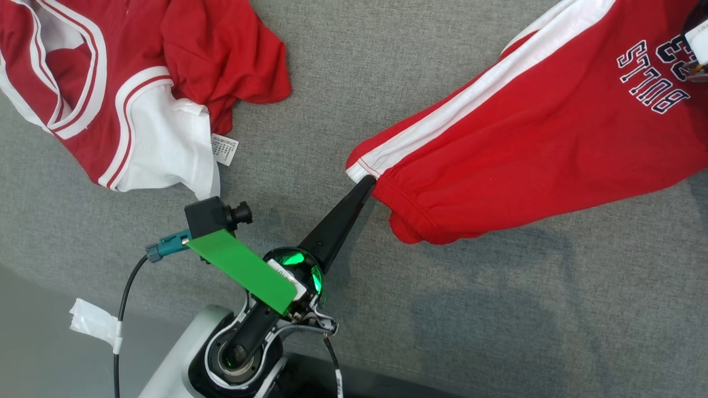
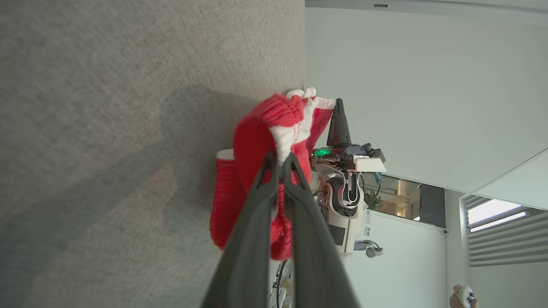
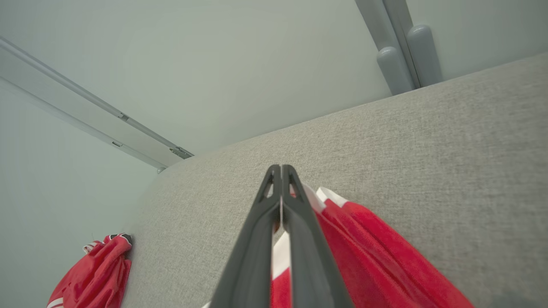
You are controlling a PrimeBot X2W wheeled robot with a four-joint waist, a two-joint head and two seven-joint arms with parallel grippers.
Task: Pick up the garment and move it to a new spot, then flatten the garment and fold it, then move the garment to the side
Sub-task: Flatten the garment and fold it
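The garment (image 1: 525,138) is a pair of red sweatpants with a white side stripe and dark "BULLS" lettering, stretched across the grey fabric surface (image 1: 343,66). My left gripper (image 1: 366,182) is shut on the leg cuff at the stripe's end. The left wrist view shows that red and white cuff (image 2: 274,124) bunched between the left gripper's (image 2: 282,159) fingertips. My right gripper (image 2: 338,105) meets the garment's far end there. In the right wrist view the right gripper (image 3: 281,169) is shut, with the garment's (image 3: 368,248) white stripe pinched between its fingers.
A second piece of clothing, a crumpled red and white jersey (image 1: 127,83), lies at the upper left, and shows in the right wrist view (image 3: 94,273). A hand holding a controller (image 2: 464,297) is at the room's edge. Pale walls lie beyond the surface.
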